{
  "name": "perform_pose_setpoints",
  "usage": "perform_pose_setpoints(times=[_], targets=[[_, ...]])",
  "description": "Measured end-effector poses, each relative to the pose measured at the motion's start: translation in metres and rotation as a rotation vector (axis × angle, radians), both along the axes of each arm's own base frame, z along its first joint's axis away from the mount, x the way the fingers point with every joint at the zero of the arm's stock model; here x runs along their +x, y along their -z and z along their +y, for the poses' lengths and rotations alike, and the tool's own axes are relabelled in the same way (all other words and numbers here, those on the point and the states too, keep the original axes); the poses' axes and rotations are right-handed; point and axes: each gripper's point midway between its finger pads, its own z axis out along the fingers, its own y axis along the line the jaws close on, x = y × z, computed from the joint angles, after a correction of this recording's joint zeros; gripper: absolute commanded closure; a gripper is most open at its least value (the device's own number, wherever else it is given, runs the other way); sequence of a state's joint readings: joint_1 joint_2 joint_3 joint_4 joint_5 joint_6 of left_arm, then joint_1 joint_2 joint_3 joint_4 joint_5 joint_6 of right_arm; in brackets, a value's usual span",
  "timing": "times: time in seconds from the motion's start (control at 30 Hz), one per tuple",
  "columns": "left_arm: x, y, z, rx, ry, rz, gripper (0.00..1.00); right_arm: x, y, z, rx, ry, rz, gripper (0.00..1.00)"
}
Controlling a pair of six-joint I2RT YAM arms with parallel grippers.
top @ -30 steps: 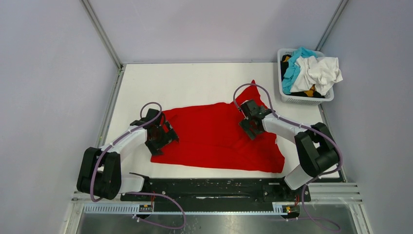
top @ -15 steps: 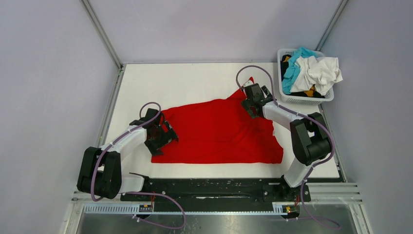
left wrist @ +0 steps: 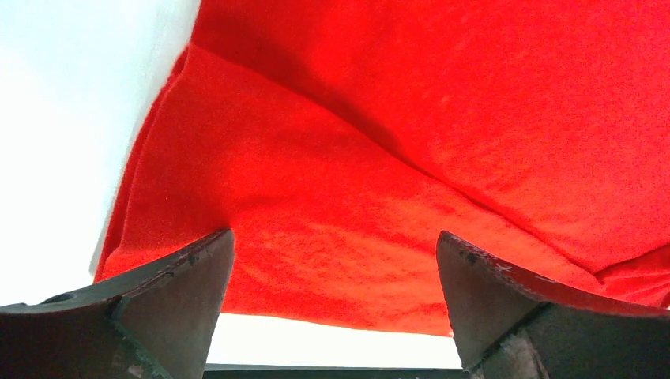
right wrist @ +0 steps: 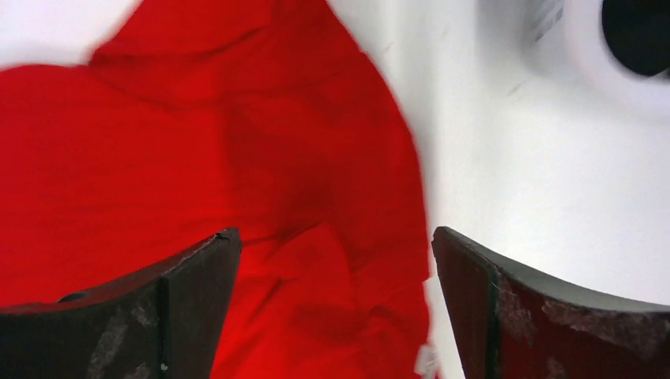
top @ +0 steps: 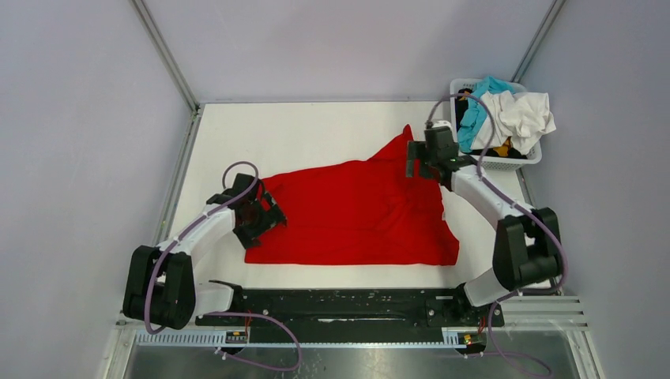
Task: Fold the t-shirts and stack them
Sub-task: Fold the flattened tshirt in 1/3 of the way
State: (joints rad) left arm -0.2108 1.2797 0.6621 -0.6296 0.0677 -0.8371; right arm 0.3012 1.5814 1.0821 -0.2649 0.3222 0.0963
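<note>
Left gripper (top: 259, 219) sits low over the left edge of the red t-shirt (top: 355, 213), its jaws spread wide and nothing between them. From the left wrist camera its two dark fingers (left wrist: 170, 292) frame the red cloth (left wrist: 474, 118), which has a soft fold running slantwise across it. The white table (left wrist: 63, 118) shows to the left. Whether the fingertips touch the cloth cannot be told.

The right gripper (top: 420, 160) is at the shirt's far right corner, just beside the basket (top: 494, 162). It too is wide open and holds nothing. The right wrist view is blurred: red cloth (right wrist: 158, 158) lies under the left finger and in the gap, bare table (right wrist: 513, 174) under the right finger.

The red shirt lies spread out in the middle of the table (top: 316, 130), between the two arms. It is mostly flat with a few wrinkles, and its far right corner comes to a point.

The white basket stands at the table's far right corner, heaped with crumpled clothes: a white t-shirt (top: 517, 114) on top, a teal one (top: 476, 110) to its left, and a bit of mustard yellow (top: 502, 148) below.
</note>
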Motion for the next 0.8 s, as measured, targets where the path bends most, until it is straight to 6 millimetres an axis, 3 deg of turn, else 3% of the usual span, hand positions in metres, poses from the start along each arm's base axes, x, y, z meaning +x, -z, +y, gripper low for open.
perform_pose_setpoints(times=[0.1, 0.2, 0.33, 0.47, 0.63, 0.8], targets=[[0.010, -0.012, 0.001, 0.007, -0.004, -0.050, 0.01, -0.009, -0.010, 0.018, 0.260, 0.034, -0.028, 0.01], [0.025, -0.026, -0.001, -0.001, -0.007, -0.111, 0.01, -0.032, 0.004, 0.052, 0.479, 0.032, 0.047, 0.00], [0.038, -0.032, -0.006, -0.025, -0.006, -0.162, 0.01, -0.078, 0.036, 0.086, 0.528, 0.004, 0.203, 0.01], [0.046, -0.028, -0.013, -0.052, -0.003, -0.177, 0.01, -0.118, 0.054, 0.113, 0.509, -0.061, 0.285, 0.00], [0.030, 0.002, -0.014, -0.044, 0.010, -0.097, 0.01, -0.149, 0.078, 0.097, 0.472, -0.002, 0.332, 0.00], [0.029, 0.000, -0.016, -0.069, 0.005, -0.152, 0.01, -0.167, 0.077, 0.091, 0.509, 0.015, 0.313, 0.00]])
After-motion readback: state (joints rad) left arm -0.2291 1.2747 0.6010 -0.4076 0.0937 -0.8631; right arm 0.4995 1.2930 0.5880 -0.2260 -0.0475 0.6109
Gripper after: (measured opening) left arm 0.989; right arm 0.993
